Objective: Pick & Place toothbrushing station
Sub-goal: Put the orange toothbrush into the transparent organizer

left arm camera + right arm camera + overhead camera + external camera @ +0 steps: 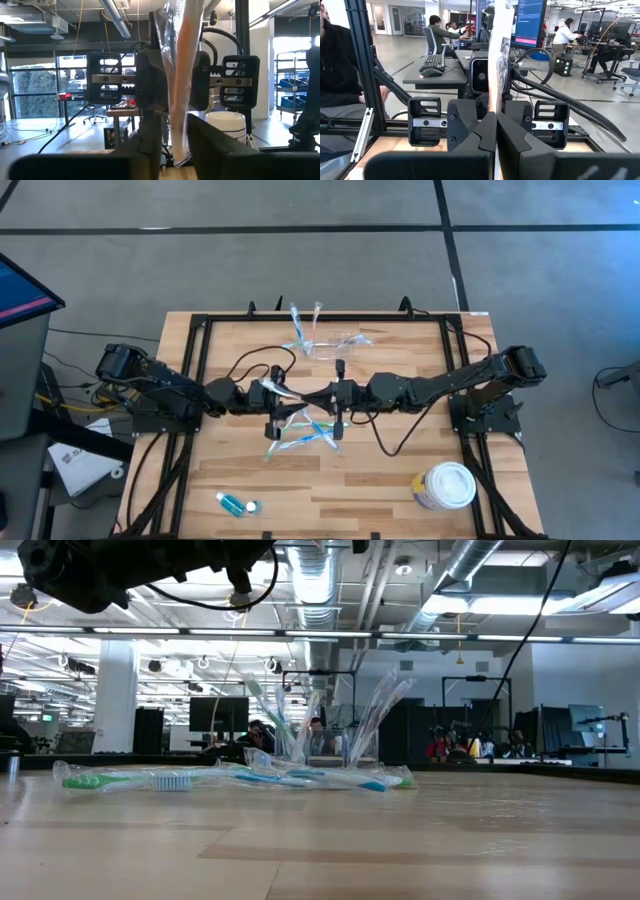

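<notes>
The clear plastic station (345,340) stands at the table's far middle, and wrapped toothbrushes (300,323) stand up in it; it also shows in the low view (330,752). Several wrapped toothbrushes (300,430) lie flat at the table's middle. My left gripper (287,394) and right gripper (333,394) face each other above them. Only my right gripper is shut on one wrapped orange-handled toothbrush (181,75) that stands upright between them. My left gripper is closing on the wrapped toothbrush near its lower end (176,142) between its two fingers. It comes level from the table's left. The toothbrush stands upright above the fingers, lifted clear of the table. My right gripper pinches the clear wrapper (495,107) of the same toothbrush between its two fingers. It comes level from the table's right. The wrapper rises upright above the fingers.
A round white-lidded tub (445,485) stands at the near right. A small blue tube (235,503) lies at the near left. A black frame (200,330) runs round the table's edges. People sit at desks beyond the table.
</notes>
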Action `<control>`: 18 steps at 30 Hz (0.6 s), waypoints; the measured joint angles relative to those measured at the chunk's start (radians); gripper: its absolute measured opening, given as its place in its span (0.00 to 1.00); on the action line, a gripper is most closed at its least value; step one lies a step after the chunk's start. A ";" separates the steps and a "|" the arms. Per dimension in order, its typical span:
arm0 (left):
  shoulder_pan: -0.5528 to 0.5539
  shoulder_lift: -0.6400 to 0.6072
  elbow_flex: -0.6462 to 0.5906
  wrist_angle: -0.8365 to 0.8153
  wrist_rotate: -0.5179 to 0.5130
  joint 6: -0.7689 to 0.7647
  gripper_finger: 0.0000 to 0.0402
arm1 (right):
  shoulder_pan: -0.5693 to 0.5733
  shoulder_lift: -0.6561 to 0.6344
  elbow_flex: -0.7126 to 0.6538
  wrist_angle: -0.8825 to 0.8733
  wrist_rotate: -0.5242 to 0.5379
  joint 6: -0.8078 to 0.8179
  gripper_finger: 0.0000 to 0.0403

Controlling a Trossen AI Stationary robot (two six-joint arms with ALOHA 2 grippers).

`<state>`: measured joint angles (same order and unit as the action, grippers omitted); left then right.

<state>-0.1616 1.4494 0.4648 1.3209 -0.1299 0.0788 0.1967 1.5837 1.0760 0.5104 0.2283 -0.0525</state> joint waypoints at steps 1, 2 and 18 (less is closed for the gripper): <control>0.000 0.000 0.000 0.000 0.000 0.000 0.15 | 0.000 0.000 0.000 0.000 0.000 0.000 0.00; 0.000 0.000 0.000 0.000 0.001 0.000 0.11 | 0.000 0.000 0.000 0.000 0.000 0.000 0.00; 0.000 0.000 -0.002 -0.011 0.001 -0.012 0.03 | 0.000 0.003 0.000 -0.014 0.000 -0.002 0.00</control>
<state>-0.1616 1.4494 0.4625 1.3099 -0.1287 0.0663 0.1963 1.5864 1.0760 0.4969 0.2283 -0.0541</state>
